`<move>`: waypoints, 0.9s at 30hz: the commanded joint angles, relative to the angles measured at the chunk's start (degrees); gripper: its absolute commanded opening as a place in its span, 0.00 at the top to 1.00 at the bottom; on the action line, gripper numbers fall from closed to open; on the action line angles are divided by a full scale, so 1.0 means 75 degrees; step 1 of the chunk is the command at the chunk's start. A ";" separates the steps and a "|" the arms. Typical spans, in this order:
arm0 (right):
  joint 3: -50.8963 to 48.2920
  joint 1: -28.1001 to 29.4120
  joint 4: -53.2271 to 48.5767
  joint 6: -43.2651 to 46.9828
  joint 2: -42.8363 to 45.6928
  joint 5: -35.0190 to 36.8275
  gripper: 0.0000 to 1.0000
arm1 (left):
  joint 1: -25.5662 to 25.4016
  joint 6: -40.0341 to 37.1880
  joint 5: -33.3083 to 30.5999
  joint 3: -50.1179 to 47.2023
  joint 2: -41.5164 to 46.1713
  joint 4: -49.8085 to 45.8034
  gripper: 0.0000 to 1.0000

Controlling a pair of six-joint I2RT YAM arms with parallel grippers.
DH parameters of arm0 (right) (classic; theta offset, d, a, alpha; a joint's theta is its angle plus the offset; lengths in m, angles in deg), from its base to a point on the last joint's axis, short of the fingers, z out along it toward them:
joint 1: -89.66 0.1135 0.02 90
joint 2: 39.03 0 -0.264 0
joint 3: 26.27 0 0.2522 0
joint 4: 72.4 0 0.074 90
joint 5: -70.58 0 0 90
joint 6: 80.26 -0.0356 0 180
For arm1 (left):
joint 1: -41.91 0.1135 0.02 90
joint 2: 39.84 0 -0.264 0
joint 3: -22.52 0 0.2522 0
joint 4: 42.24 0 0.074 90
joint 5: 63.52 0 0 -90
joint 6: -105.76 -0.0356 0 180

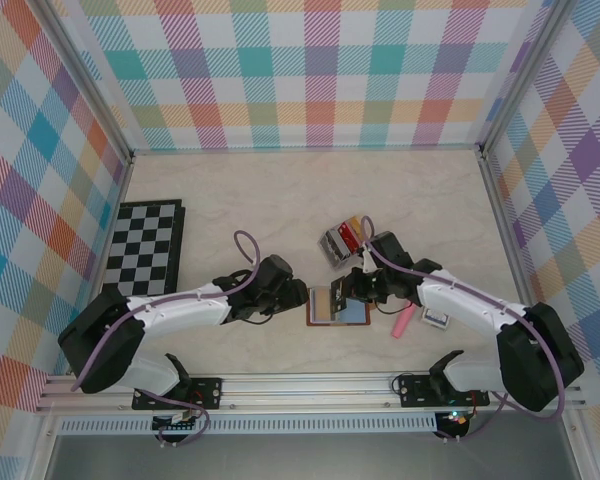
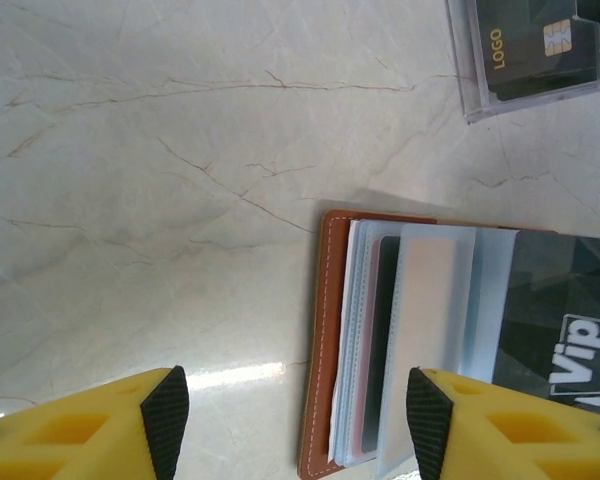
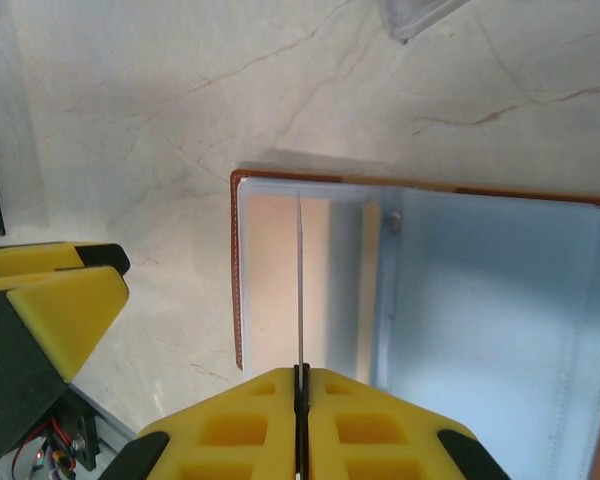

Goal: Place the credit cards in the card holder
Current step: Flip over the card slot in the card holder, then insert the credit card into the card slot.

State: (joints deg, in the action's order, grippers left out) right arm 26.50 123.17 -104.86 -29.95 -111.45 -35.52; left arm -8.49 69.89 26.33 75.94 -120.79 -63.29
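Over card holder (image 2: pixel 318 350), card not yet slotted, right jaws pinching card (image 3: pixel 300 290), left jaws released

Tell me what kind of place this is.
Most likely a robot test cell, not a home: plaid panel walls on a metal frame, a marble-look tabletop, and a left arm and right arm bolted to a rail.

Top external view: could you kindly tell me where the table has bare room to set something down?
Free: the table strip between back wall and clear rack; the patch between chessboard and rack; between rack and right wall. Crowded: around the card holder, among left arm, right arm and pink item.
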 commanded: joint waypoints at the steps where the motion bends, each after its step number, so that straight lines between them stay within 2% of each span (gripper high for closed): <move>1: -0.0171 -0.0307 -0.0043 -0.0041 0.0396 0.0108 0.91 | -0.0078 -0.0266 0.0420 0.0228 -0.0359 0.0258 0.38; 6: -0.0600 -0.0507 0.0582 -0.0046 0.0371 -0.0371 0.91 | -0.0078 -0.0420 0.0957 0.0493 -0.0947 0.0535 0.39; 18: -0.1241 -0.0508 0.1659 -0.0182 -0.0113 -0.0746 0.91 | -0.0078 -0.0420 0.1220 0.0580 -0.1589 0.0816 0.42; 22: -0.1488 -0.0508 0.2065 -0.0243 -0.0229 -0.0887 0.91 | -0.0090 -0.0409 0.1307 0.0625 -0.1795 0.0859 0.45; 27: -0.1671 -0.0508 0.2369 -0.0396 -0.0189 -0.0992 0.92 | -0.0090 -0.0412 0.1258 0.0645 -0.1977 0.0670 0.57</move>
State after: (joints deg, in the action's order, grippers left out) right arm 15.15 119.37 -89.71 -31.89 -113.00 -41.60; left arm -8.49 67.07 33.92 79.79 -132.53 -59.05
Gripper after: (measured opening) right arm 0.086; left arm 0.434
